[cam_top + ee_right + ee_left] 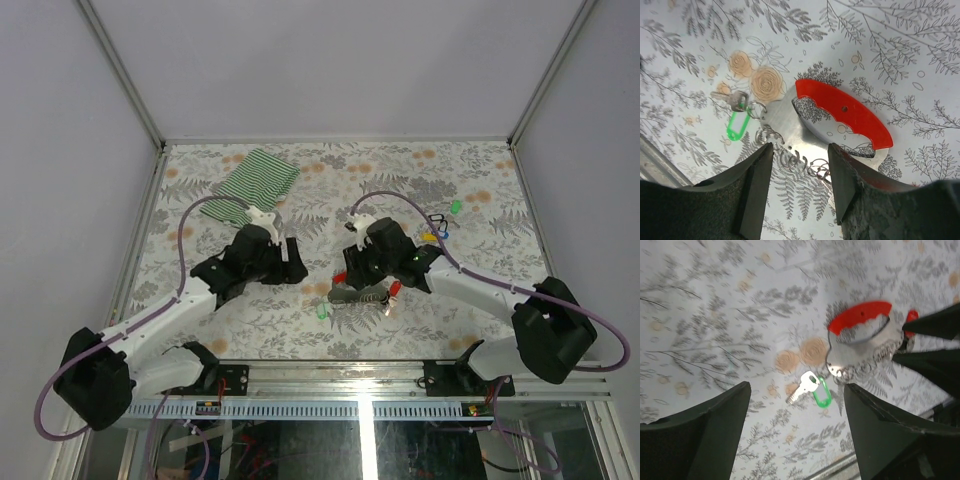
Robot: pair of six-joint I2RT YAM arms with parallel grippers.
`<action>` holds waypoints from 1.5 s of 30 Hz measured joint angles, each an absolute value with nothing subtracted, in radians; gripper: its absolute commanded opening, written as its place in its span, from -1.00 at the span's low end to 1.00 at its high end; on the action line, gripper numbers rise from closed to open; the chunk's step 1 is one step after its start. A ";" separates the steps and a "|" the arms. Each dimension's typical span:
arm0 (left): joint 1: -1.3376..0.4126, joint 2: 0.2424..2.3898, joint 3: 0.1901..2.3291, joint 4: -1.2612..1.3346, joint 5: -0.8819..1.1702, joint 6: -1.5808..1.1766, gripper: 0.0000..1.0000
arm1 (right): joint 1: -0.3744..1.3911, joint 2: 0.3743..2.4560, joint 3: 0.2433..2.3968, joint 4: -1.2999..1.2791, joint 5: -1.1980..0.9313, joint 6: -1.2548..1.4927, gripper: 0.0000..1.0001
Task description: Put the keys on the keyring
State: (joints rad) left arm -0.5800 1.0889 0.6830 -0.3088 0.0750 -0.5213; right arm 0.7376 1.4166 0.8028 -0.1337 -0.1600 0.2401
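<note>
**Ana:** Where is the keyring?

**Ben:** The keyring [362,295] lies flat on the fern-printed table [480,190], near the front edge and between the two arms. In the right wrist view, its red curved grip [845,112] runs along one side of a silvery plate [787,131]. A row of small wire rings [812,167] lines the plate's other edge.

**Ana:** And the right gripper?

**Ben:** The right gripper [800,152] hangs directly over that row of rings with its fingers spread, one to each side. They do not touch the metal.

**Ana:** What about the keys?

**Ben:** A key with a green tag [736,114] lies just beside the end of the plate. Whether it is threaded onto a ring cannot be told. More keys [437,232] lie well apart from it, behind the right arm.

**Ana:** And the left gripper?

**Ben:** The left gripper [796,400] is spread wide and holds nothing. It sits above the table, and its own camera shows the green-tagged key between its fingers. A green-and-white striped cloth [257,178] lies at the back left.
</note>
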 measured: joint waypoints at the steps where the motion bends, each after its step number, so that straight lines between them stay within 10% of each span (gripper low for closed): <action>1: -0.606 1.093 0.673 -0.303 0.067 -0.521 0.53 | 0.736 1.398 0.803 -0.130 -0.159 0.250 0.06; 20: -1.035 1.330 0.635 -0.148 -0.169 -0.529 0.09 | 0.594 1.367 0.731 -0.110 -0.300 0.397 0.01; 45: -1.172 1.596 0.797 -0.130 -0.364 -0.434 -0.28 | 0.586 1.334 0.701 -0.104 -0.307 0.404 0.01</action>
